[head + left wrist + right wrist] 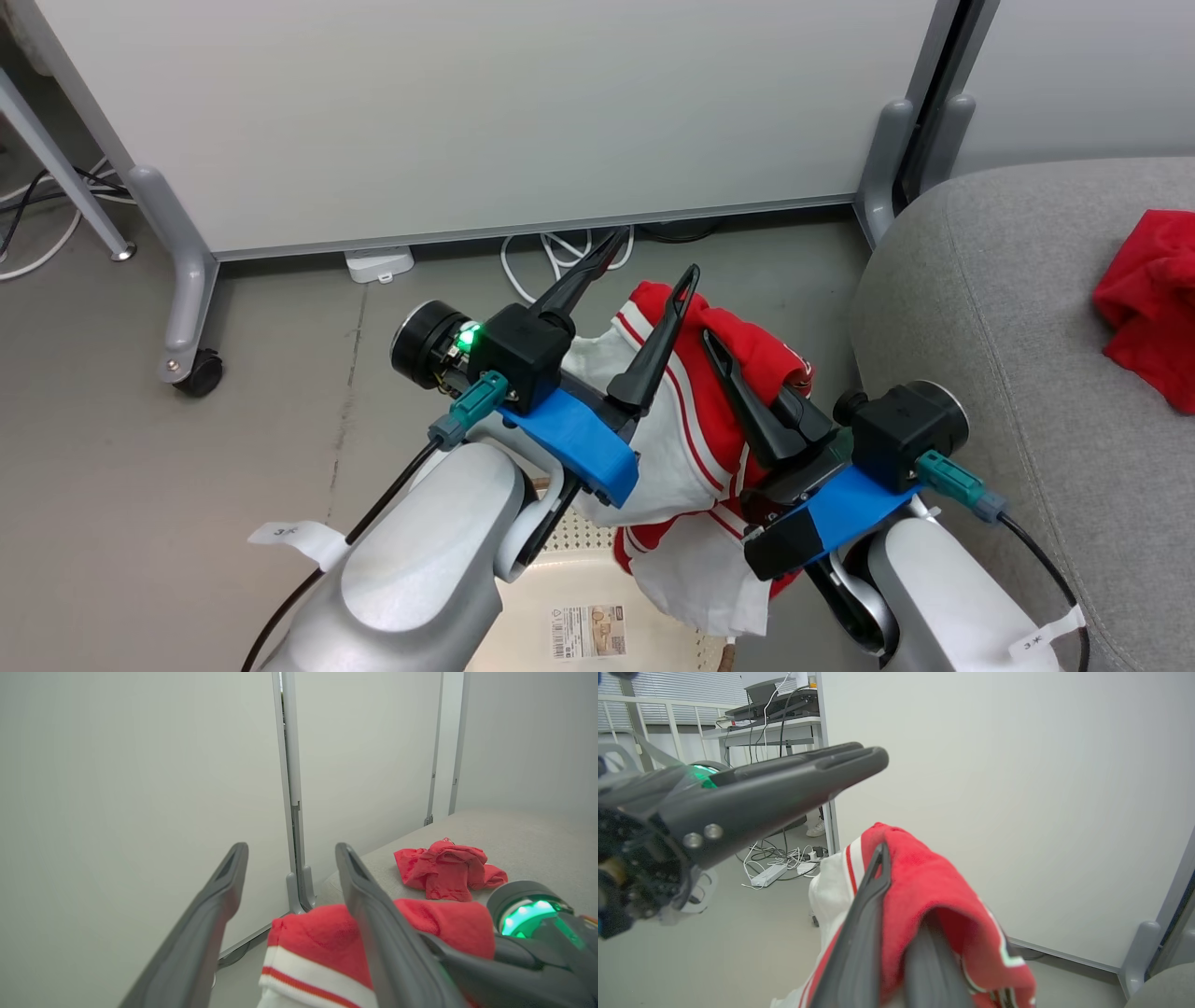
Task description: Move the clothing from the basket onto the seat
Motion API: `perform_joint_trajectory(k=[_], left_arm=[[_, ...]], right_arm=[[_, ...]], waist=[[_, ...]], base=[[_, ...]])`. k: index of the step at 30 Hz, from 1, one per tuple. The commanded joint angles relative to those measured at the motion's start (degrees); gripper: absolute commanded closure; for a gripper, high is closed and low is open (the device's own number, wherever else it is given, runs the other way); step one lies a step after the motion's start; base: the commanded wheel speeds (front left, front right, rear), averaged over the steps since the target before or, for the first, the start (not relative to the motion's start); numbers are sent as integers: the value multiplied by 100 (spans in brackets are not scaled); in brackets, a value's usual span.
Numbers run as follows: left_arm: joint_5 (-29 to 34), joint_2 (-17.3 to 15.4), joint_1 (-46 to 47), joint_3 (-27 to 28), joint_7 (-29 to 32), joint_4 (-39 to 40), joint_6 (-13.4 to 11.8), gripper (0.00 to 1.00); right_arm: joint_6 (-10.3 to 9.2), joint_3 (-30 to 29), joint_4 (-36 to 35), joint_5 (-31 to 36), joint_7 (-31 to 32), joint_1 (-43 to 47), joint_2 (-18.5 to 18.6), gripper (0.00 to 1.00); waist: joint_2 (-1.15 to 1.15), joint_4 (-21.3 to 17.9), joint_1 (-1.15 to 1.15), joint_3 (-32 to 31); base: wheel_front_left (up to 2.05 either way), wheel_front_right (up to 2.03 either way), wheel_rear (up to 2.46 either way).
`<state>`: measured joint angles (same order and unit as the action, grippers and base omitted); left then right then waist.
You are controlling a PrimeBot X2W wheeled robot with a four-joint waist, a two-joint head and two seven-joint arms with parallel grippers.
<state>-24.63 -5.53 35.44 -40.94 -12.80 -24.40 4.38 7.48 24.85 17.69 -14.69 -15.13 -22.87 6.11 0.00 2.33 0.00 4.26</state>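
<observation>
While the right gripper (738,364) held the striped garment (691,439) clamped between its fingers, hanging above the basket (583,537), my left gripper (656,254) stood spread wide just beside it, gripping nothing. The red garment (1153,299) lay on the seat (990,327) — 1 of 2 done, I judged. The carry was in hand; next called for swinging right over the seat, then releasing.

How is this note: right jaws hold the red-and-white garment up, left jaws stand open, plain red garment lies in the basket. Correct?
Not quite. The plain red garment lies on the grey seat, not in the basket; the head view shows it. The rest stands: the right gripper holds the red-and-white garment up, the left gripper is open.
</observation>
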Motion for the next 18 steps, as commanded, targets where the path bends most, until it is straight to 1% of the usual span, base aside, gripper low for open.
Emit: perform_joint_trajectory(k=[1, 9, 14, 18], left_arm=[[13, -38, 111, -1, -43, -10, -35, 0], [50, -80, 141, -13, -64, 59, -117, 0], [99, -126, 208, -15, -83, 103, -172, 0], [137, -139, 279, -52, -88, 105, -168, 0]], right_arm=[[3, -38, -33, 19, -2, 8, 24, 100], [3, -282, -121, 61, -3, 28, 37, 100], [3, -527, -243, 125, -3, 48, 121, 100], [3, -806, -362, 162, -3, 50, 185, 100]], waist=[[0, -8, 0, 14], [0, -165, 0, 220], [0, -381, 0, 455], [0, -580, 0, 633]], base=[[0, 0, 0], [0, 0, 0], [0, 0, 0], [0, 0, 0]])
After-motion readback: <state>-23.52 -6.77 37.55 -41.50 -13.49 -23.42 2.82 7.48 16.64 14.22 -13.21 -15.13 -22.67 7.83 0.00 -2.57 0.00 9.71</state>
